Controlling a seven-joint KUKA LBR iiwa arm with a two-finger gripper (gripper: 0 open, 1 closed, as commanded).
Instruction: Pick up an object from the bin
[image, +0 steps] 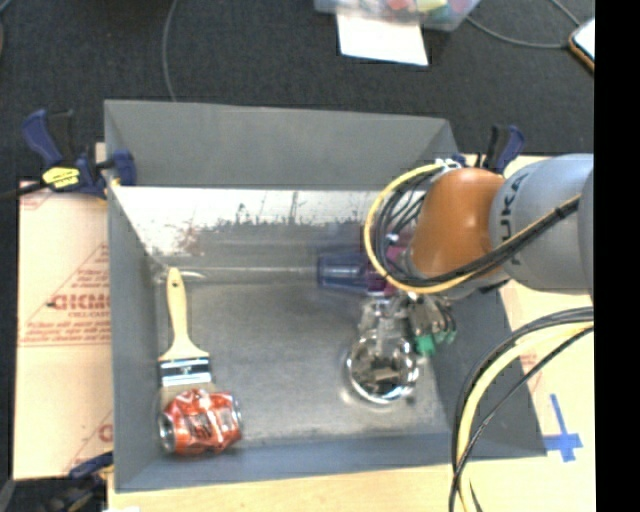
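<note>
Entry: shiny round metal cup (395, 390), lower-right floor of the bin (280, 330); we log it directly beneath the claw (383, 348), with no long axis to align to, and we cannot tell whether the claw is released or clenched.

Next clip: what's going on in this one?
The arm reaches into the grey bin from the right, with its gripper low in the right front part, directly over a shiny round metal thing. Whether it has hold of that thing cannot be told. A wooden-handled paintbrush and a crushed red can lie at the left front. A blue cylinder lies by the back wall. All three are away from the gripper.
</note>
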